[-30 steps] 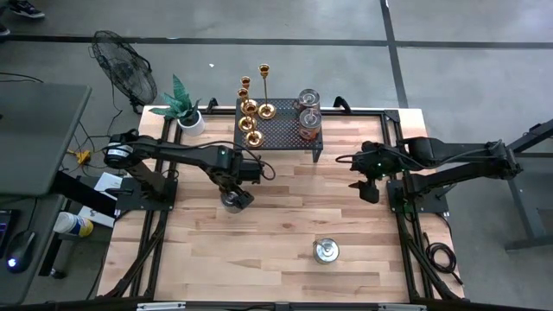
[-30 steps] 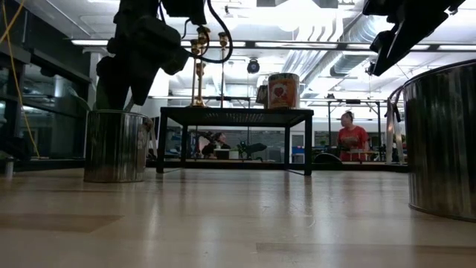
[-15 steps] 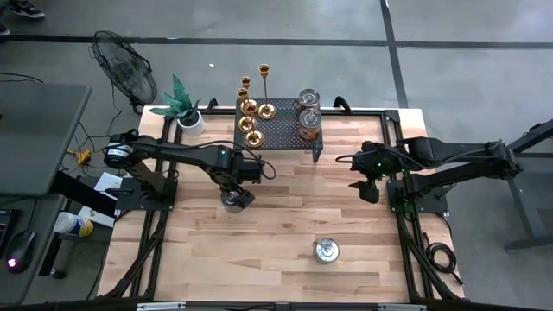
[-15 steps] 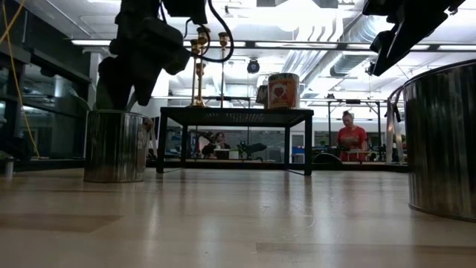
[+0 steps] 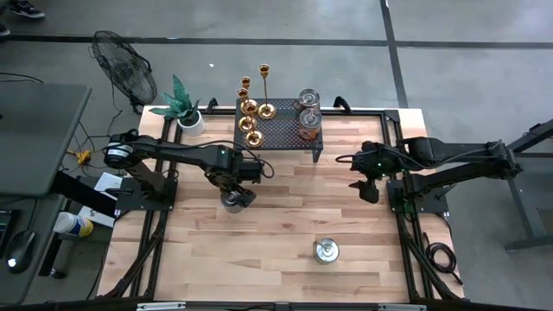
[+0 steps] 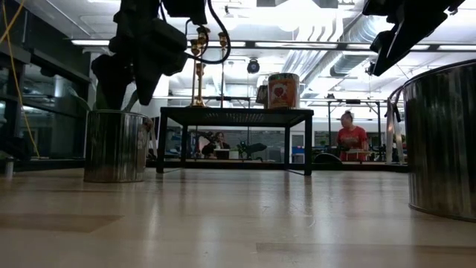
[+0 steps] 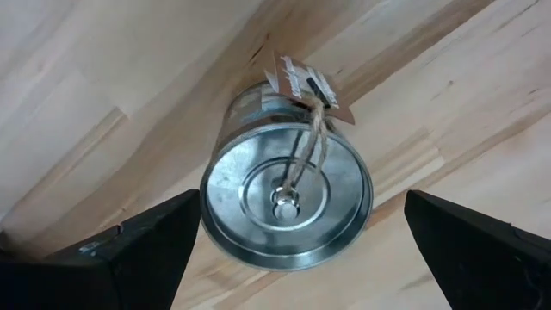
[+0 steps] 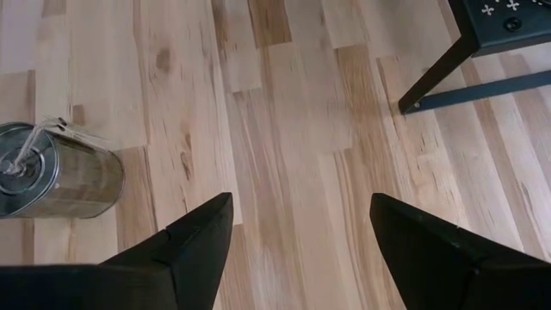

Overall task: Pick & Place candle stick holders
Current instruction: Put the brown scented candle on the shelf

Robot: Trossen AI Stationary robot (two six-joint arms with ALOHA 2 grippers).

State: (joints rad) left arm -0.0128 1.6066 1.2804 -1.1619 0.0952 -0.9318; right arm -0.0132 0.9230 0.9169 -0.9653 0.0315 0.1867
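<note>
The candle stick holders point(image 5: 251, 111) stand grouped on the left part of a black perforated stand point(image 5: 281, 131) at the worktop's point(image 5: 285, 225) far edge; two jars point(image 5: 308, 114) occupy its right part, contents indistinct. The left end effector point(image 5: 233, 199) hovers directly above a lidded metal tin point(image 7: 286, 200), fingers spread wide on either side, gripping nothing. A tag is tied to the lid's knob. A second tin point(image 5: 326, 251) stands nearer the front. The right end effector point(image 5: 368, 188) hangs above bare worktop, fingers apart, empty.
</note>
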